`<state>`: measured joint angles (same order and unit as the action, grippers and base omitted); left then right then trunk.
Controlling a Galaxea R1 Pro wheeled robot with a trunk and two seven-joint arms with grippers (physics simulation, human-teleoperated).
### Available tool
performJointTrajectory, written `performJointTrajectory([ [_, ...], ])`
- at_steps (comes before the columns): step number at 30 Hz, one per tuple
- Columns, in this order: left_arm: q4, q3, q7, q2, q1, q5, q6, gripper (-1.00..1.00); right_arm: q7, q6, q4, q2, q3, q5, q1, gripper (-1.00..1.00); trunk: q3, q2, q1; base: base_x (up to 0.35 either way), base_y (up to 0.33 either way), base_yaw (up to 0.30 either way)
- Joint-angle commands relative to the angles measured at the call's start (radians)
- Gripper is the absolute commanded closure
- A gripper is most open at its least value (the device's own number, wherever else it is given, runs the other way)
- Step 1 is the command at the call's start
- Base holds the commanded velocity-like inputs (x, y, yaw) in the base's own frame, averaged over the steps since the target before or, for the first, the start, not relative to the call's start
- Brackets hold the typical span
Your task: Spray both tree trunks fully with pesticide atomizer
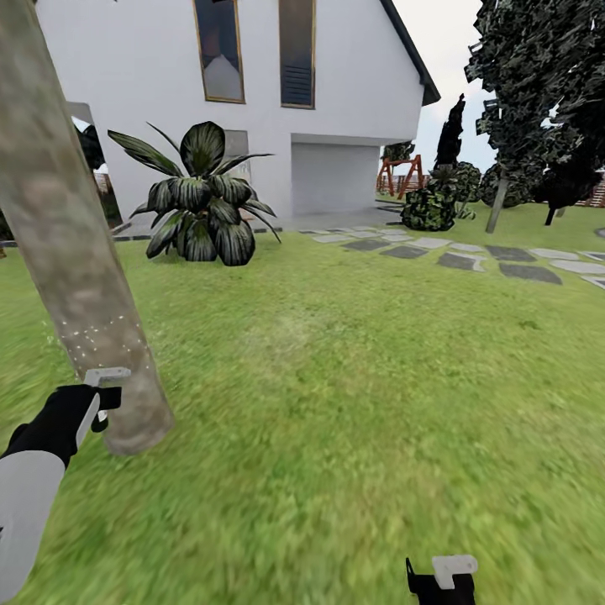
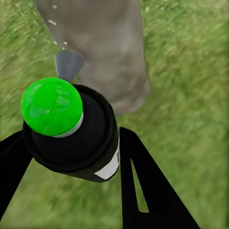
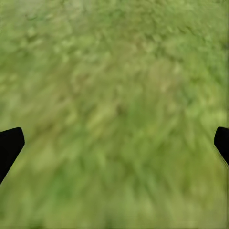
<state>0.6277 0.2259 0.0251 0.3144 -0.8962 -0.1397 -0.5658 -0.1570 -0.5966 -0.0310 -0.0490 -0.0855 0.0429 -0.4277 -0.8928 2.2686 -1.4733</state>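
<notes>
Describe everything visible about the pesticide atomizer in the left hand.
The pesticide atomizer is a small dark bottle, glossy like plastic, with a white band low on its side and a bright green rounded tip. It sits between the two black fingers of the left hand, which is shut on it. It points toward the base of the mottled grey-tan tree trunk, close to it but apart. Pale speckles dot the trunk just above the hand. Grass lies beneath.

Green lawn (image 1: 336, 403) in daylight, white house (image 1: 252, 92) with two tall windows (image 1: 220, 50) and a garage door (image 1: 334, 178) — broad-leaved plant (image 1: 202, 206), stepping stones (image 1: 470, 252), dark bushes (image 1: 430, 208), pale sky.
</notes>
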Motion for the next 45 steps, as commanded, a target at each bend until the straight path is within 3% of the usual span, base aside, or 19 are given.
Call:
performJointTrajectory([
  [1, 0.001, 0.003, -0.003, 0.000, 0.000, -0.010, -0.005, 1.00, -0.010, 0.000, 0.000, 0.000, -0.008, 0.005, 0.000, -1.00, -0.001, 0.000, 0.000, 0.179, -0.241, 0.237],
  [4, -0.001, 0.002, 0.004, 0.000, 0.002, -0.011, -0.004, 1.00, -0.010, 0.000, 0.000, 0.000, -0.008, 0.005, 0.000, -1.00, -0.001, 0.000, 0.000, 0.177, -0.241, 0.265],
  [7, -0.005, 0.001, 0.049, -0.001, 0.031, -0.009, -0.002, 1.00, -0.010, 0.000, 0.001, 0.001, -0.009, 0.005, 0.000, -1.00, -0.001, 0.000, 0.000, 0.174, -0.241, 0.265],
  [14, -0.015, 0.003, 0.065, -0.004, 0.046, -0.009, -0.002, 1.00, -0.009, 0.000, 0.001, 0.001, -0.010, 0.005, 0.000, -1.00, -0.001, 0.000, 0.000, 0.203, -0.218, 0.080],
  [19, -0.016, 0.007, 0.123, -0.003, 0.075, -0.003, -0.001, 1.00, -0.009, 0.000, 0.002, 0.000, -0.010, 0.006, 0.000, -1.00, -0.001, 0.000, 0.000, 0.236, -0.188, 0.001],
  [21, -0.015, 0.049, 0.129, -0.001, 0.096, -0.002, 0.002, 1.00, -0.009, 0.000, 0.002, 0.000, -0.010, 0.006, 0.000, -1.00, -0.001, 0.000, 0.000, 0.237, -0.187, 0.000],
  [22, -0.016, 0.093, 0.130, -0.001, 0.101, -0.003, 0.006, 1.00, -0.009, 0.000, 0.001, 0.001, -0.010, 0.006, 0.000, -1.00, -0.001, 0.000, 0.000, 0.237, -0.186, 0.000],
  [26, -0.069, 0.138, 0.130, -0.013, 0.105, -0.007, 0.030, 1.00, -0.009, 0.000, 0.001, 0.001, -0.010, 0.006, 0.000, -1.00, -0.001, 0.000, 0.000, 0.236, -0.177, 0.005],
  [31, -0.127, 0.141, 0.128, -0.014, 0.106, -0.010, 0.111, 1.00, -0.009, 0.000, 0.001, 0.001, -0.010, 0.006, 0.000, -1.00, -0.001, 0.000, 0.000, 0.148, -0.103, 0.214],
  [45, -0.118, 0.134, 0.127, -0.014, 0.132, -0.011, 0.115, 1.00, -0.010, 0.000, 0.001, 0.000, -0.010, 0.006, 0.000, -1.00, -0.001, 0.000, 0.000, 0.117, -0.070, 0.189],
])
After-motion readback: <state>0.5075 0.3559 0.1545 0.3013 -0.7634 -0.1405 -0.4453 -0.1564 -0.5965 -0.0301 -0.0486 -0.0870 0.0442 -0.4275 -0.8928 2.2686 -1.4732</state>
